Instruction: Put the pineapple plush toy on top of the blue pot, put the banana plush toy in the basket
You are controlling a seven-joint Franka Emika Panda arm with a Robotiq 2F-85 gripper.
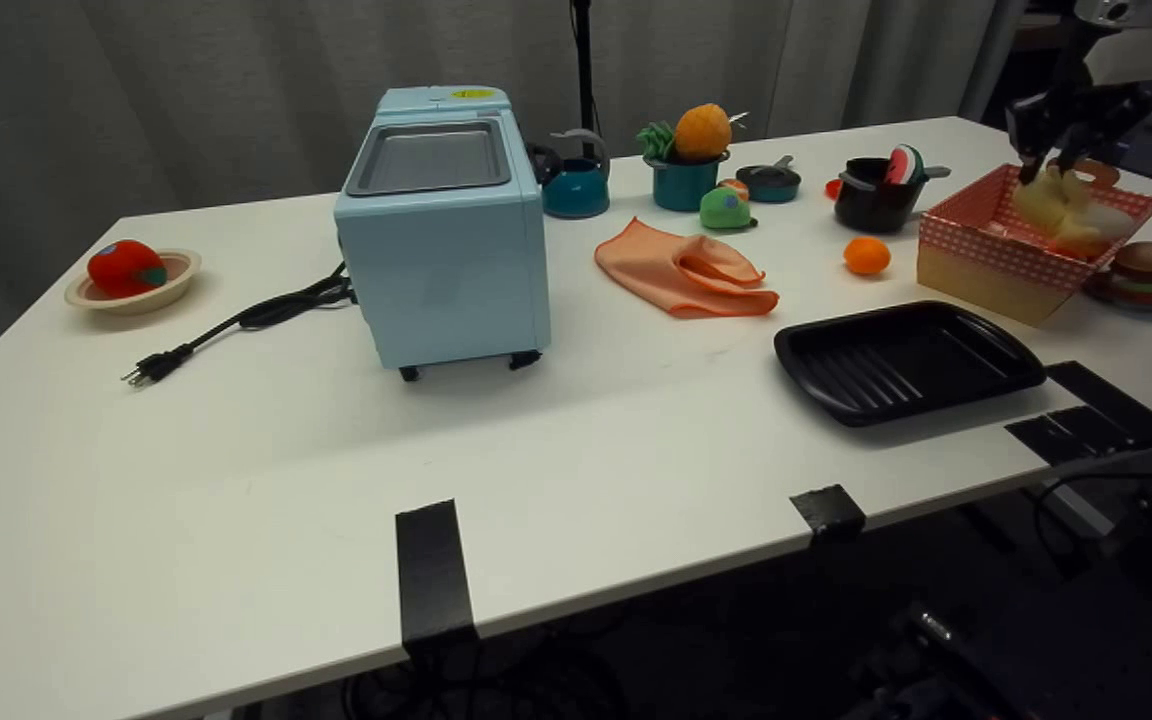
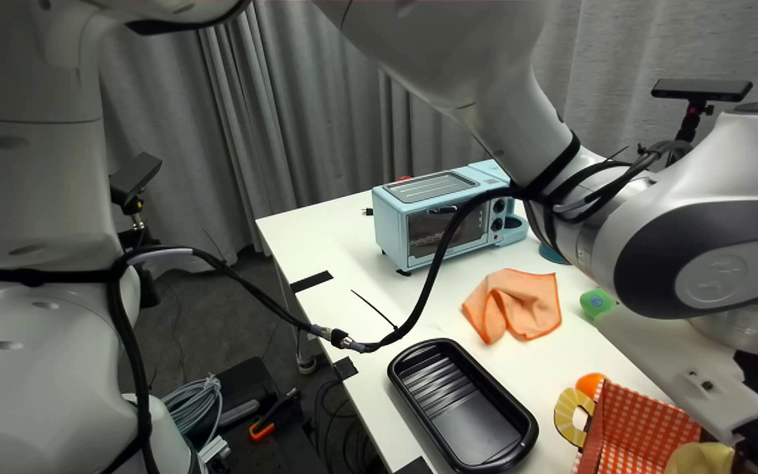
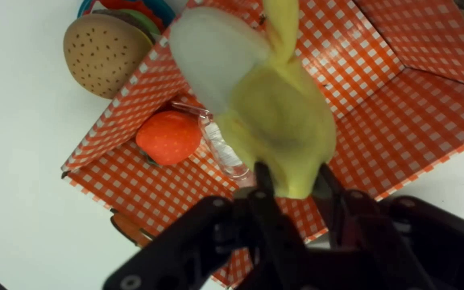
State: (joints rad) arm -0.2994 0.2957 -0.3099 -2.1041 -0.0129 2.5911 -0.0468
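- Gripper (image 3: 294,177): jaws drawn in on the yellow peel end of the banana plush toy (image 3: 280,117), fabric filling the gap. Reads as a hold; wrist view blurred there.
- Key relation: toy extends straight out from the jaws, pinched end at lower centre of the wrist view, bulk toward upper centre, basket (image 3: 401,117) behind it. Only 1 arm, nothing to choose.
- Location: in an exterior view, right of frame, the banana plush toy (image 1: 1048,205) hangs below the gripper, within the basket's opening. Touching the basket floor or not: can't tell.
- Long axis: wrist view, slants lower centre to upper left. White end points upper left; 1 peel flap points at the top edge. In an exterior view, the white end (image 1: 1108,225) points lower right.
- White end is close to the wall beside the toy burger (image 3: 103,52); contact unclear.
- In basket, left of the banana in wrist view: 1 strawberry toy (image 3: 169,139), 1 clear plastic piece (image 3: 224,149).
- Pineapple plush toy (image 1: 703,132) sits on the blue pot (image 1: 681,188), leaves to the left. That half looks done.
- Likely next: keep white end inside that wall, then release. Risk: tip catching the rim.
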